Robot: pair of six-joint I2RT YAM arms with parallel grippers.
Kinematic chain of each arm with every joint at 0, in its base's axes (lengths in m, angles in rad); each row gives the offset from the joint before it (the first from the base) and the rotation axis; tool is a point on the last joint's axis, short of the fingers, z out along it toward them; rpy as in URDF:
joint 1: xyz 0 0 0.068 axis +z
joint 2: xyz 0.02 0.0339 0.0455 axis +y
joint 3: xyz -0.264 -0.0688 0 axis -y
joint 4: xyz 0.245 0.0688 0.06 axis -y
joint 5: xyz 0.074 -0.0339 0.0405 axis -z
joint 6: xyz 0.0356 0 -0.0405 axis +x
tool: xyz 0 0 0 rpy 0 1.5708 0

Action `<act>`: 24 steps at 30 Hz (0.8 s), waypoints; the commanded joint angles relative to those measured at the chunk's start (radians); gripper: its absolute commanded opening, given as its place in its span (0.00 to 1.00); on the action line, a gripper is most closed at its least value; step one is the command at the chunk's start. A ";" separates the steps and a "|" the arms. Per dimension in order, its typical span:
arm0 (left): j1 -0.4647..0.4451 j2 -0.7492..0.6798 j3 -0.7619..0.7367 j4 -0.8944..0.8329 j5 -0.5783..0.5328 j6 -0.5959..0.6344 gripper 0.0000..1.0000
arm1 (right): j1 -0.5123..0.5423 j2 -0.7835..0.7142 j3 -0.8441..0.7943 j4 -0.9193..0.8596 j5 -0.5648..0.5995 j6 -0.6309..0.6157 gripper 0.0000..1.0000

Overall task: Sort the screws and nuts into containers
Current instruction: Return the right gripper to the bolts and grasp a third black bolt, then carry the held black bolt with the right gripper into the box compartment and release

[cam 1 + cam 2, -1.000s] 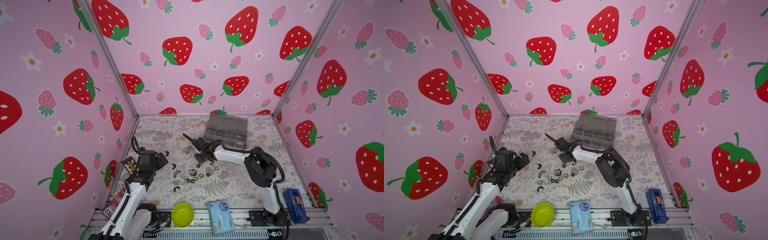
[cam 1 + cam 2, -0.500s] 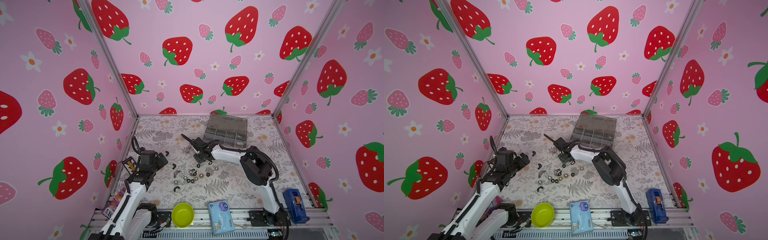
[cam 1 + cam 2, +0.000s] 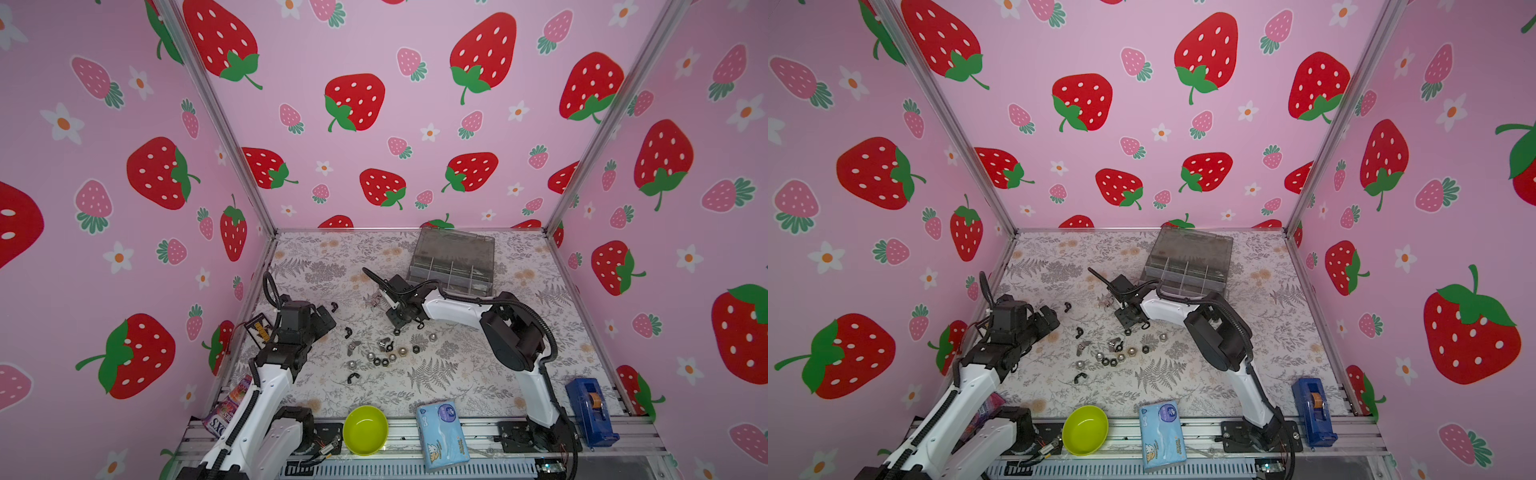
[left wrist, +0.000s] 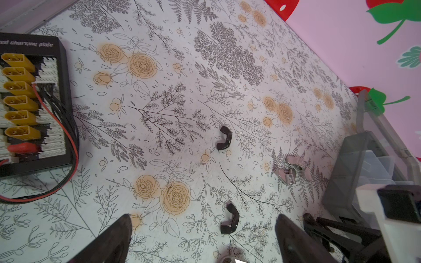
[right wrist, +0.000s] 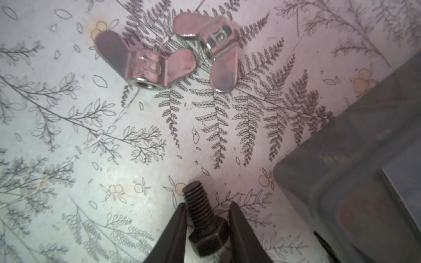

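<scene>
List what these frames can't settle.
Contents of the organizer box: both top views, too small behind smoky walls; right wrist view, blurred, edge-cut.
Whether the right gripper grips the black hex bolt: right wrist view, jaws flank it, contact unclear; both top views, lost under the gripper.
Types of the small metal pieces: both top views, too small.

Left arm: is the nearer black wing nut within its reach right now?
Probably yes: the left gripper is open, the black wing nut lies on bare mat just ahead of it, nothing over it.
</scene>
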 commanded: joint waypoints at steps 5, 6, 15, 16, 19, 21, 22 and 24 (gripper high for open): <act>-0.001 -0.001 0.036 -0.006 -0.018 -0.012 0.99 | 0.003 0.011 -0.041 -0.040 -0.031 0.017 0.22; -0.002 -0.001 0.036 -0.008 -0.018 -0.012 0.99 | 0.004 0.011 -0.041 -0.040 -0.034 0.018 0.21; -0.001 -0.004 0.046 -0.020 -0.020 -0.003 0.99 | 0.004 -0.031 -0.048 -0.032 -0.034 0.035 0.08; -0.002 -0.007 0.050 -0.026 -0.022 -0.001 0.99 | 0.003 -0.037 -0.046 -0.034 -0.033 0.037 0.06; -0.001 -0.015 0.060 -0.038 -0.034 0.011 0.99 | 0.003 -0.067 -0.057 -0.031 -0.027 0.049 0.03; -0.002 -0.020 0.065 -0.038 -0.037 0.013 0.99 | 0.004 -0.090 -0.068 -0.026 -0.015 0.059 0.01; -0.002 -0.021 0.067 -0.039 -0.036 0.014 0.99 | 0.003 -0.104 -0.073 -0.023 -0.007 0.063 0.00; -0.001 -0.023 0.070 -0.045 -0.033 0.015 0.99 | 0.003 -0.131 -0.081 -0.016 -0.001 0.074 0.00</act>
